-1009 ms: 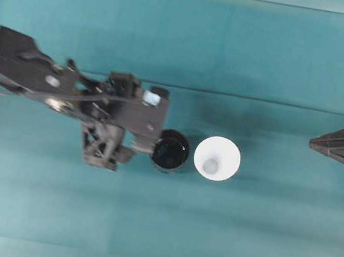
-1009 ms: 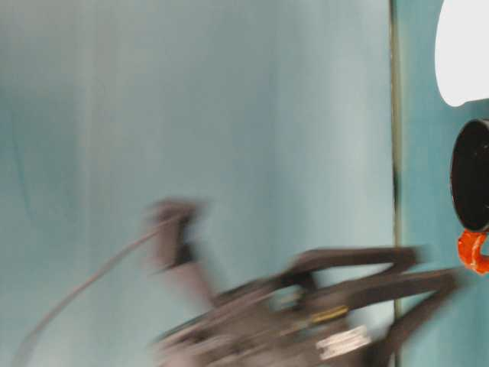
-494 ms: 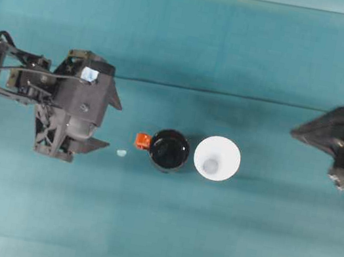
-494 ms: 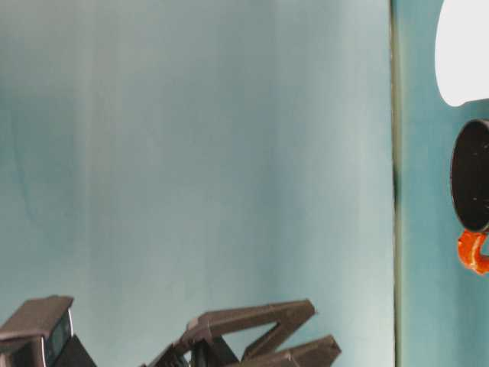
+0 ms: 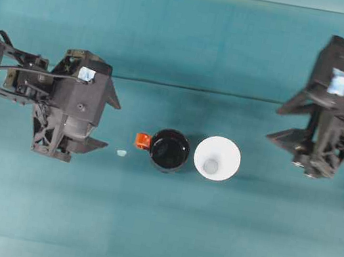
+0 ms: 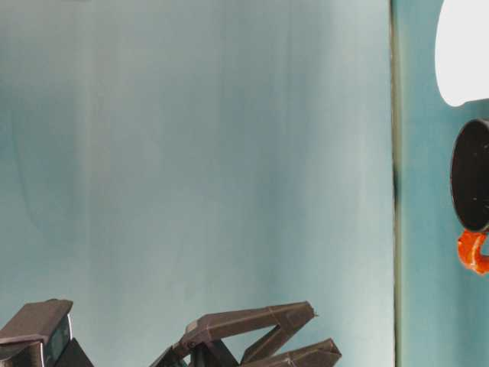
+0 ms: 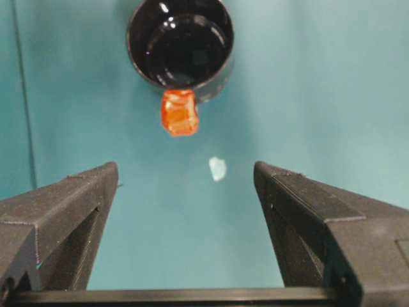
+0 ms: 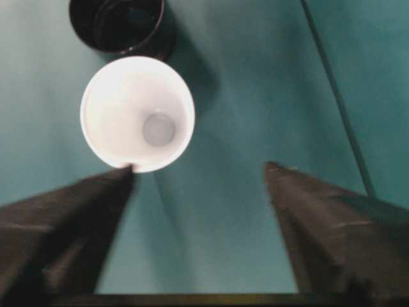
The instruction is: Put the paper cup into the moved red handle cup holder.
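The white paper cup [image 5: 217, 158] stands upright in the middle of the table, its rim almost touching the black red handle cup holder [image 5: 169, 150] on its left. The holder's red handle [image 5: 142, 140] points toward my left gripper [image 5: 107, 124], which is open, empty and well clear of it. My right gripper [image 5: 276, 125] hovers open to the right of the cup. In the left wrist view, the holder [image 7: 180, 41] lies ahead of the open left gripper [image 7: 185, 173]. In the right wrist view, the cup [image 8: 137, 114] sits ahead of the open right gripper [image 8: 199, 169], the holder [image 8: 118, 22] beyond.
A small pale scrap [image 5: 121, 153] lies on the teal cloth between the left gripper and the handle. A seam [image 5: 231, 96] in the cloth runs across behind the cups. The table-level view shows cup [image 6: 462, 53], holder [image 6: 470, 176] and left gripper [image 6: 325, 329].
The left gripper has let go of the holder and pulled back left, then held still. The right arm has swung in from the table's right edge toward the paper cup.
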